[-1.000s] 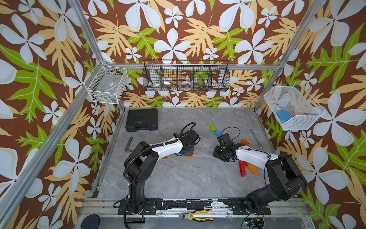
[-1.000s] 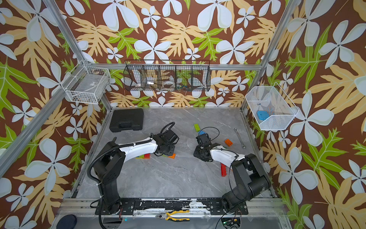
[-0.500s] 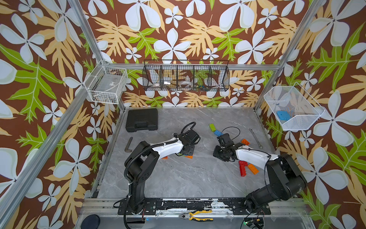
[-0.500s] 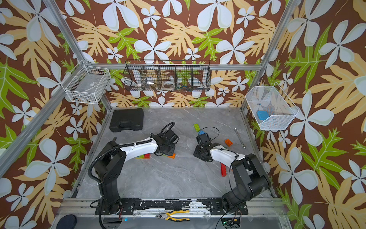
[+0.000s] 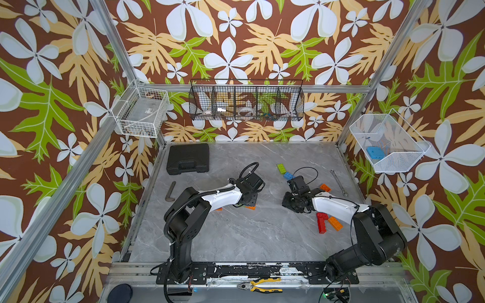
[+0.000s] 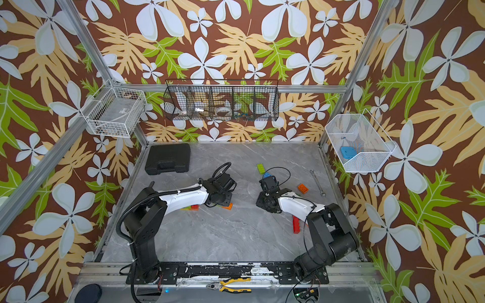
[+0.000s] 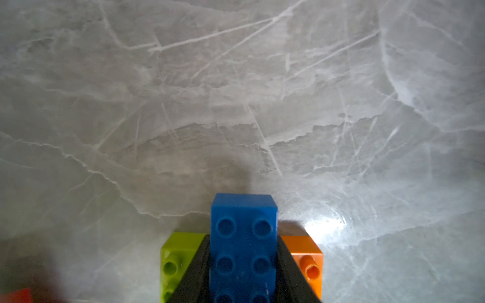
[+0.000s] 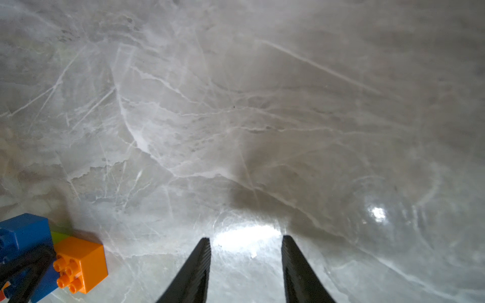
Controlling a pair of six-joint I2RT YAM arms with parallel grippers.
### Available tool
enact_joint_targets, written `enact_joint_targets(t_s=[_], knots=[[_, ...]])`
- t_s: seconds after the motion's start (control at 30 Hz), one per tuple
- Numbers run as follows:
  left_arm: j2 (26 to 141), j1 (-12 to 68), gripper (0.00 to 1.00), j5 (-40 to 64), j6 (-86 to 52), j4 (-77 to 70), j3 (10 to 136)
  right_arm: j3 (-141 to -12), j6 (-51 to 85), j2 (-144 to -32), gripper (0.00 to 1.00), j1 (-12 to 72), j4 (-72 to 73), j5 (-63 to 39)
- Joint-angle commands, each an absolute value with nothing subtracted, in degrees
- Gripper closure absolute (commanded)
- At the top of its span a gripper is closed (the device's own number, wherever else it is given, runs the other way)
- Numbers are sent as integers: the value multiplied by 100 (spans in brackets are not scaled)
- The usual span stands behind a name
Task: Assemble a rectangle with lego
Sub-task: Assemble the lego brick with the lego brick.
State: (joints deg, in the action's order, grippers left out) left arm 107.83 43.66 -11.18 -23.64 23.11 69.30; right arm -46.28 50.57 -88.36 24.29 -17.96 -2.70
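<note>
Nothing moved; blue brick (image 7: 243, 249) sits clamped inside left claw (image 7: 243, 237).

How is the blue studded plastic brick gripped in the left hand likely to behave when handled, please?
The blue studded plastic brick is probably rigid, since its edges look straight between the left hand's black fingers. It seems unlikely to roll, being boxy with flat faces. Its smooth sides might slip if the grip loosens.

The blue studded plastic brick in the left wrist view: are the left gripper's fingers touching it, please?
Touching. The left wrist view shows the left gripper's fingers flush against both long sides of the blue studded plastic brick, no gap.
</note>
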Motion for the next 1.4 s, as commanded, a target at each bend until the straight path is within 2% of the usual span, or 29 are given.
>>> enact_joint_targets(t_s=[0.0, 0.3, 0.6, 0.8, 1.0, 1.2, 1.37], knots=[[10809, 4351, 100, -1001, -2301, 2526, 6623, -4688, 5054, -8842, 56, 2435, -1890, -165], [10705, 4359, 100, -980, -2462, 1622, 5535, -4885, 5044, -8999, 57, 2500, -1922, -158], [10504, 4359, 100, -967, -2435, 1728, 5564, -5037, 5036, -9070, 57, 2558, -1943, -158], [10349, 4358, 82, -1041, -2461, 1990, 5877, -5055, 5028, -9105, 57, 2600, -1890, -184], [10345, 4368, 70, -1131, -2479, 2144, 6118, -4977, 5019, -9071, 57, 2620, -1855, -202], [10382, 4372, 52, -1186, -2470, 2196, 6232, -4922, 5004, -9053, 57, 2619, -1842, -213], [10355, 4371, 46, -1212, -2479, 2206, 6266, -4919, 4992, -9070, 57, 2619, -1820, -220]])
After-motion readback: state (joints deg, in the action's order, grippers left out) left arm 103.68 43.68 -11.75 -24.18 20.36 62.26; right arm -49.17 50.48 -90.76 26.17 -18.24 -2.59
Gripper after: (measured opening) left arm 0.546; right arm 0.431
